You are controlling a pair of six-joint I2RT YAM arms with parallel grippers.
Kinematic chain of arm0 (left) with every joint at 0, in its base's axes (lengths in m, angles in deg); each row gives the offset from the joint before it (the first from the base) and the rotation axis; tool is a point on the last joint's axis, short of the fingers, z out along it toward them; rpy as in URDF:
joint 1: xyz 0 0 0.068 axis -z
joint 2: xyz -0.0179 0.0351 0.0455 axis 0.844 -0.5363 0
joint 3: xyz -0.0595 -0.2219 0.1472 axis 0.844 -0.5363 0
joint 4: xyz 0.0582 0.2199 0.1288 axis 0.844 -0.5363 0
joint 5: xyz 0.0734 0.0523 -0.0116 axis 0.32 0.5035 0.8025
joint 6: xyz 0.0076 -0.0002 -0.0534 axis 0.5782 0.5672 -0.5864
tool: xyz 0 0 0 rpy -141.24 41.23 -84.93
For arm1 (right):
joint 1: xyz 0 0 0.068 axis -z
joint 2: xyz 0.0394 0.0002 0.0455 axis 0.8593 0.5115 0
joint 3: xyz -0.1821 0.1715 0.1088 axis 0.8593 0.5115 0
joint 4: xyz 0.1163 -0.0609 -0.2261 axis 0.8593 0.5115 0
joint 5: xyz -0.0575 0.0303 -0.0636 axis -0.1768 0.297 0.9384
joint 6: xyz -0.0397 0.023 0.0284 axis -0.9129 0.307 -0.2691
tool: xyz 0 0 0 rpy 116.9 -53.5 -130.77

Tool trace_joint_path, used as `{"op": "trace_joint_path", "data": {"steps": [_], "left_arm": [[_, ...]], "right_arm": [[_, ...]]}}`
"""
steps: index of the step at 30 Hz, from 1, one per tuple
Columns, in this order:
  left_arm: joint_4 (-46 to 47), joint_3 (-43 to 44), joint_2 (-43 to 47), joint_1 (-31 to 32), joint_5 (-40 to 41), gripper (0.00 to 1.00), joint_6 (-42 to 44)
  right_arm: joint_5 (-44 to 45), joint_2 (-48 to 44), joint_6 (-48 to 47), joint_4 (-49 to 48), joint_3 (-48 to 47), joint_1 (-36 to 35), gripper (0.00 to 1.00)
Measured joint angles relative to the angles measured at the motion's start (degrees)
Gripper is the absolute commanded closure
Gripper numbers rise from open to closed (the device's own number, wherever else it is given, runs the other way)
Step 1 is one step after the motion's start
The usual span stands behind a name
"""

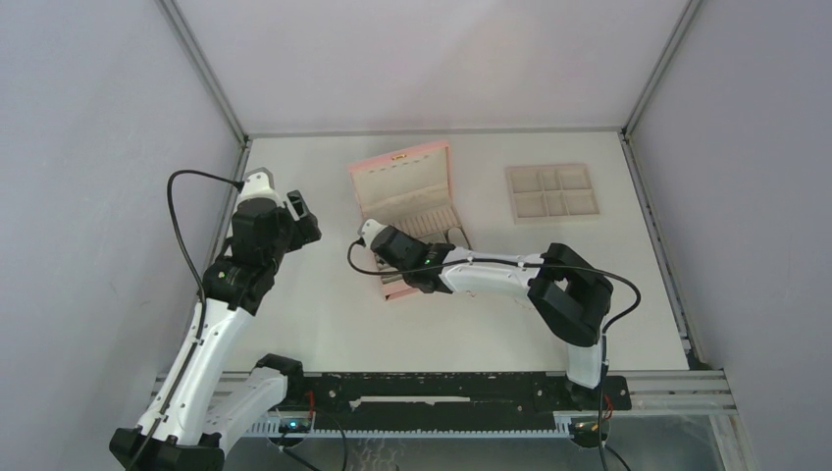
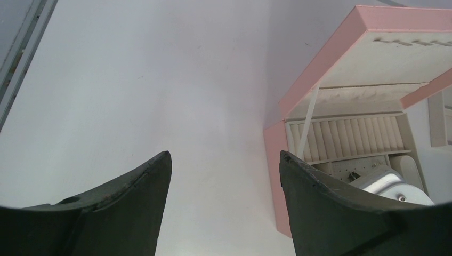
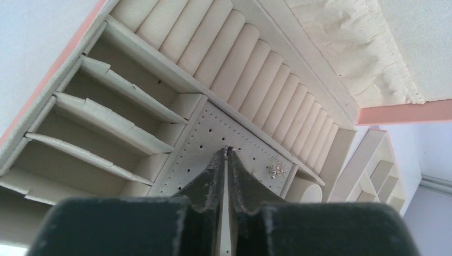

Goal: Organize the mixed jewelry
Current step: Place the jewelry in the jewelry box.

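The pink box (image 1: 402,172) stands open at the table's middle back, its beige lining showing in both wrist views. My right gripper (image 1: 371,234) reaches down into its base. Its fingers are closed to a thin slit over the perforated panel (image 3: 197,144), right gripper (image 3: 228,151) pinching a tiny silver earring piece (image 3: 235,150) at the tips. Another small silver cluster (image 3: 276,170) lies on the same panel, to the right. My left gripper (image 1: 304,221) hovers left of the box, left gripper (image 2: 224,154) open over bare table with nothing between its fingers. No chain necklace shows.
A flat beige compartment tray (image 1: 552,191) lies at the back right. Inside the box (image 3: 405,112) are ring rolls (image 3: 250,64) and slanted dividers (image 3: 106,117). The enclosure's walls stand close on the left, right and back.
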Motion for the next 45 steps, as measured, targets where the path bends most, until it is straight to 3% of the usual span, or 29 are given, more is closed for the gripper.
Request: {"op": "trace_joint_path", "data": {"steps": [8,23,27,31,34,39,45], "left_arm": [[0.02,0.0,0.0,-0.09,0.02,0.22,0.0],[0.04,0.0,-0.28,-0.09,-0.04,0.22,-0.04],[0.07,0.0,-0.35,-0.09,-0.04,0.22,-0.07],[0.04,0.0,-0.74,-0.09,-0.04,0.22,-0.09],[0.04,0.02,-1.27,-0.09,-0.04,0.22,-0.11],[0.07,0.02,-2.08,-0.09,-0.07,0.22,-0.13],[0.07,0.02,-2.75,-0.09,-0.07,0.22,-0.13]], "right_arm": [[-1.2,-1.16,2.4,0.85,-0.02,1.14,0.72],[-6.16,-10.62,7.72,6.01,-0.02,3.08,0.63],[-10.4,-12.96,11.96,7.5,-0.02,5.77,0.67],[-17.27,-14.62,19.43,9.11,-0.17,10.82,0.9],[-23.67,-14.62,26.1,10.56,-0.74,14.71,0.97],[-30.18,-13.99,31.34,11.47,-0.9,16.26,0.99],[-34.05,-11.41,32.24,13.25,-2.27,13.64,0.9]]}}
